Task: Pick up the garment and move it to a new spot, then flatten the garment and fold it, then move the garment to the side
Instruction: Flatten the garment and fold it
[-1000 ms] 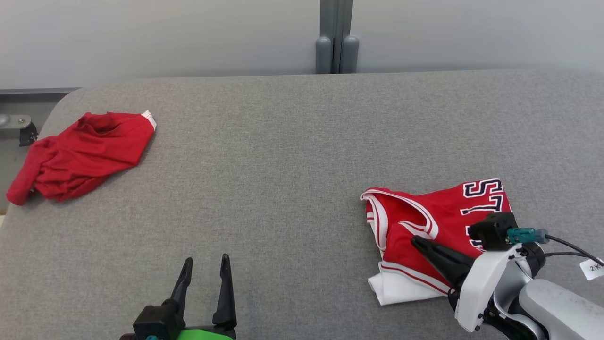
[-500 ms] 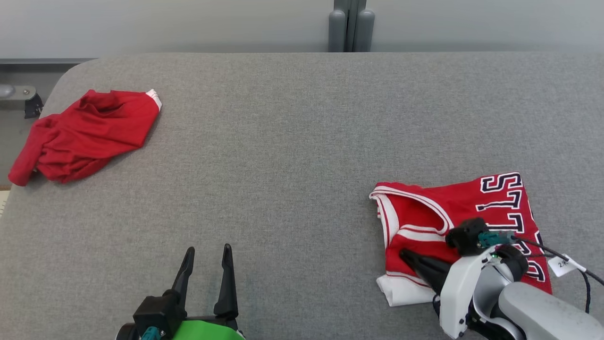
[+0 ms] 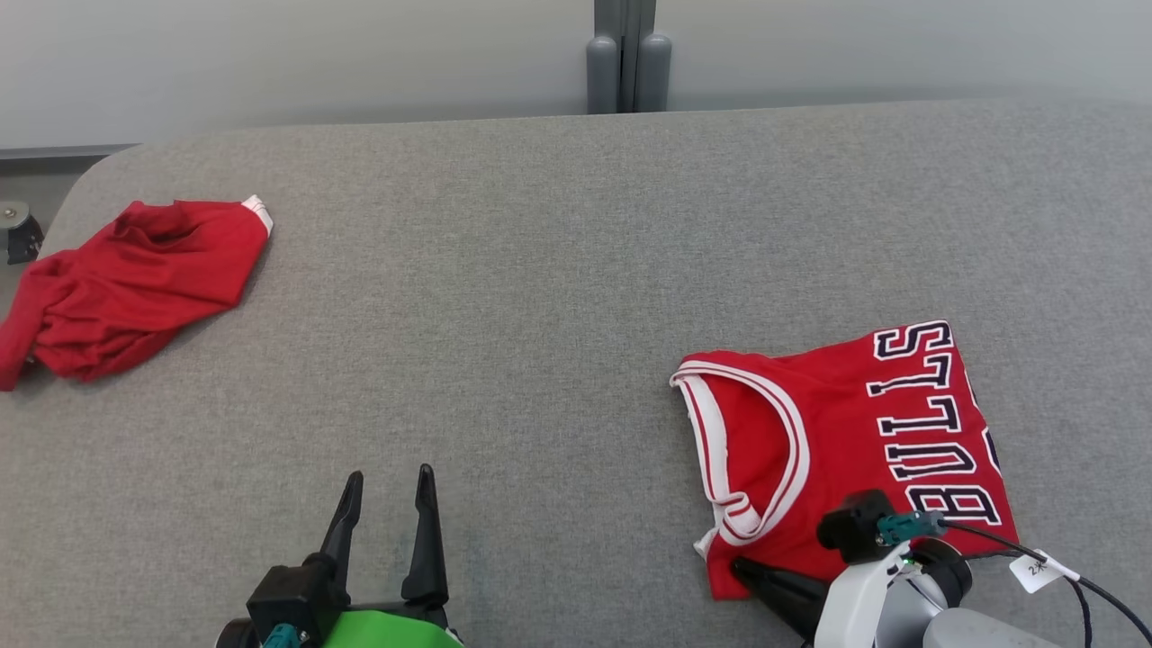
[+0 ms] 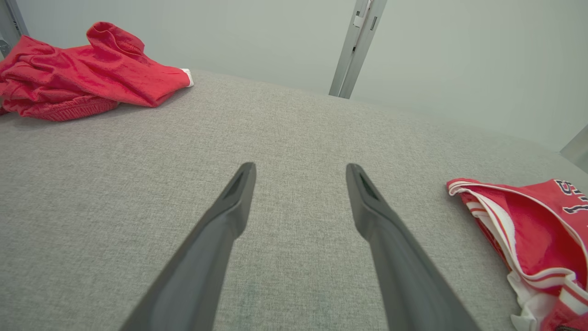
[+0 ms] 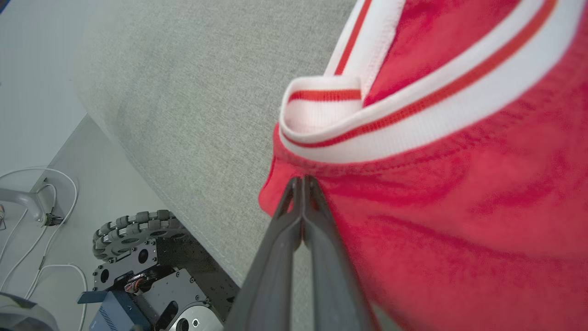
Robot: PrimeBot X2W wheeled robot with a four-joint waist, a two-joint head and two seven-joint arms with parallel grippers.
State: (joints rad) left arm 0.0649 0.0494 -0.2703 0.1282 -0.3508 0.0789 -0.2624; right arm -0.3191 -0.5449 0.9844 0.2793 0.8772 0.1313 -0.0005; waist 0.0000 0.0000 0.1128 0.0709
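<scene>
The red jersey [image 3: 846, 441] lies folded on the right of the grey desk [image 3: 540, 315], lettering up. The right gripper [image 5: 302, 180] is closed at its near corner, seemingly pinching the hem. The left gripper [image 3: 389, 474] hovers spread wide over bare desk. A crumpled red garment [image 3: 126, 279] sits far left.

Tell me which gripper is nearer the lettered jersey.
Right. The right gripper is shut on the jersey at its near corner; the left gripper is open over the table, well to its left.

Grey fabric-covered table [image 3: 540, 270] (rounded corner), pale plain wall [image 3: 270, 63] behind, grey vertical post [image 3: 628, 54], pale floor [image 5: 82, 156], even light
</scene>
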